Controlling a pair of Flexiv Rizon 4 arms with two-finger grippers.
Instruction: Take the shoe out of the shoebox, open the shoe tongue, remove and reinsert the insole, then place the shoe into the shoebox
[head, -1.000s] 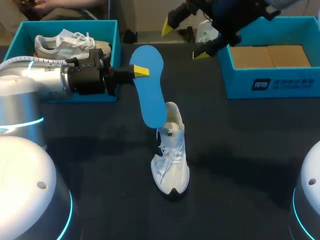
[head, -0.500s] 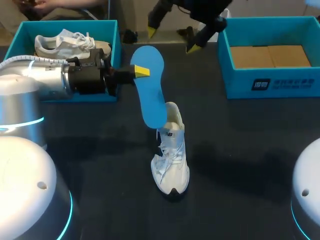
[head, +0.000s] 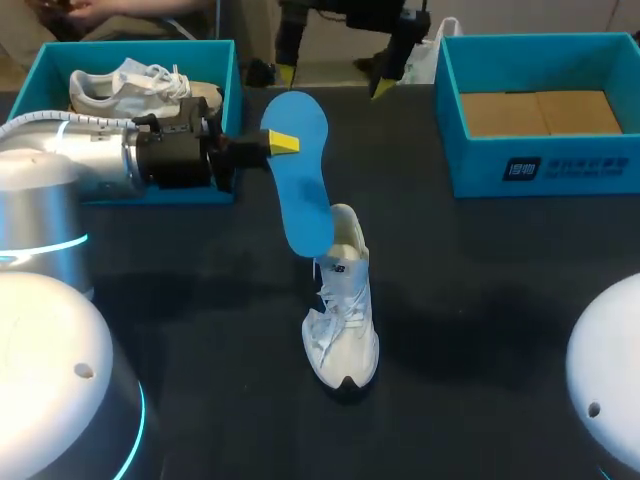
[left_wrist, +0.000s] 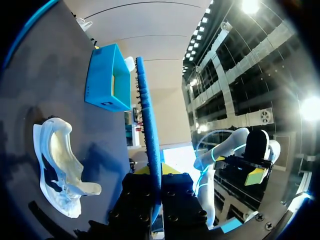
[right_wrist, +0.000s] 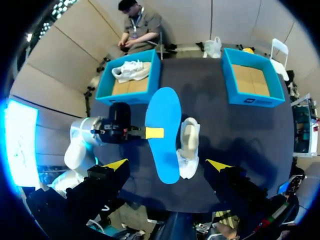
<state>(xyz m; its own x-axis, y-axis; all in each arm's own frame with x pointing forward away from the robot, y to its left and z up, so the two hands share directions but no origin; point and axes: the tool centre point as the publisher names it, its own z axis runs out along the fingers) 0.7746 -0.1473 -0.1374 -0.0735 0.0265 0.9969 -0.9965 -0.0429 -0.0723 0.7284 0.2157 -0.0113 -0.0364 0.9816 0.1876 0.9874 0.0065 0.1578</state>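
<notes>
The left tool (head: 280, 143) is clamped on one edge of the flat blue insole (head: 300, 180). It holds the insole tilted, the lower end at the heel opening of the white lace-up sneaker (head: 342, 315), which stands mid black counter (head: 480, 300), toe toward the near edge. The right tool (head: 334, 80) hangs over the far edge, fingers spread wide around nothing. The open blue cardboard shoebox (head: 580, 165) at right carries a black printed label on its front wall, and a second blue box (head: 120, 47) at left holds another white sneaker (head: 130, 85).
</notes>
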